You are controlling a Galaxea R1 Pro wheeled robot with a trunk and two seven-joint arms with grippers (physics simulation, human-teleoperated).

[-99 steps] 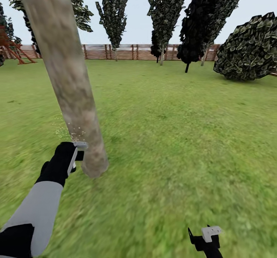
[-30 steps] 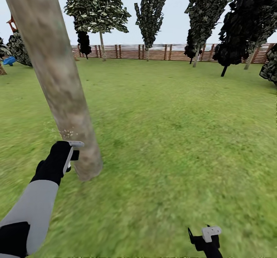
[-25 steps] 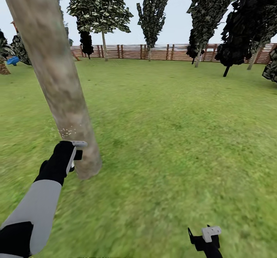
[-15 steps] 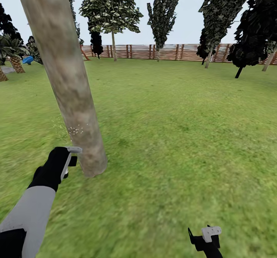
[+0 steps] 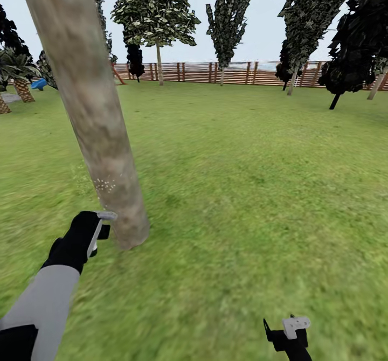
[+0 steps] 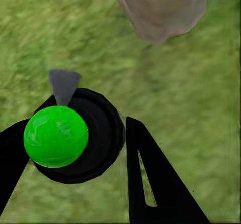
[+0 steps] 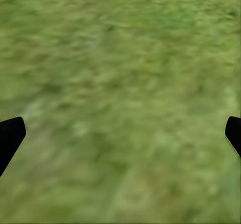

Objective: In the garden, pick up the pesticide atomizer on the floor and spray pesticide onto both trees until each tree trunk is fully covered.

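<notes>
Beside left gripper [image 5: 102,226] | tree trunk [image 5: 91,108] mottled grey-beige | gripper grasping atomizer [image 6: 70,138]

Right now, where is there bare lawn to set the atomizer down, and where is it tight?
Open grass runs from the tree trunk to the fence, and under the right claw. It is tight where the left claw holds the atomizer near the trunk's base.
</notes>
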